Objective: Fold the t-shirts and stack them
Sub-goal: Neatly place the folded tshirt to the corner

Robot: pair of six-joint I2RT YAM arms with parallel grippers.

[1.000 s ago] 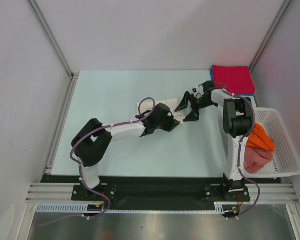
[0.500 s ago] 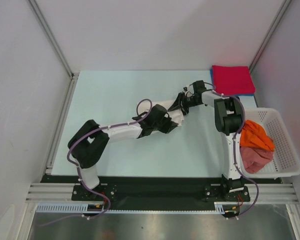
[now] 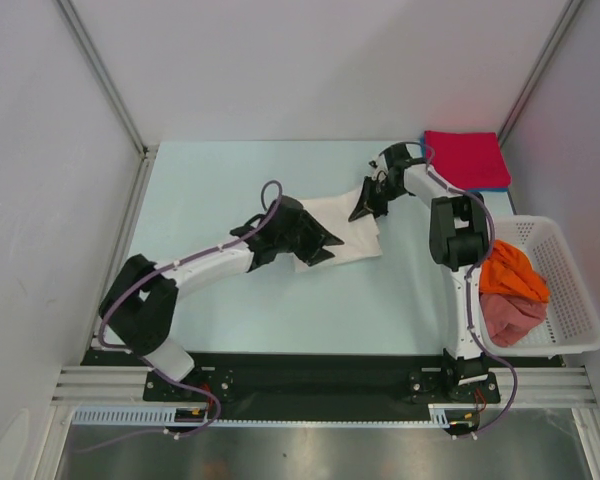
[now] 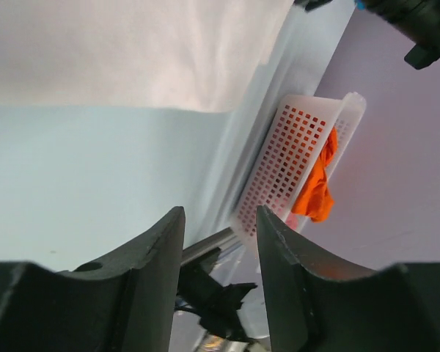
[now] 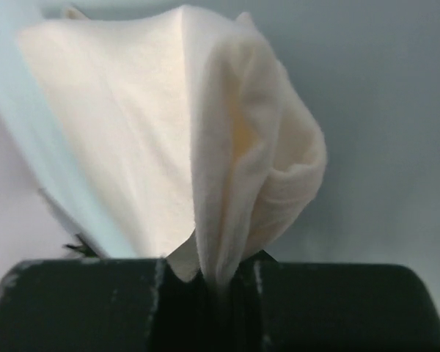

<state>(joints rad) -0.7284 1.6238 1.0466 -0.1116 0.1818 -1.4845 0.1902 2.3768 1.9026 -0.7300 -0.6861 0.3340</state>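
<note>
A white t-shirt lies partly spread at mid-table. My right gripper is shut on its far edge, and in the right wrist view the white cloth bunches up out of the closed right gripper. My left gripper sits over the shirt's left part. It stands open in the left wrist view with nothing between its fingers, and the white cloth lies beyond it. A folded red t-shirt rests on a blue one at the back right.
A white lattice basket stands at the right edge, holding an orange t-shirt and a pinkish-red one. The left wrist view also shows the basket and the orange t-shirt. Metal frame posts line the table's back corners.
The left gripper opened, let go of the white shirt and drew back to the left. The right gripper moved onto the shirt's far edge and shut on it. More of the shirt now shows.
</note>
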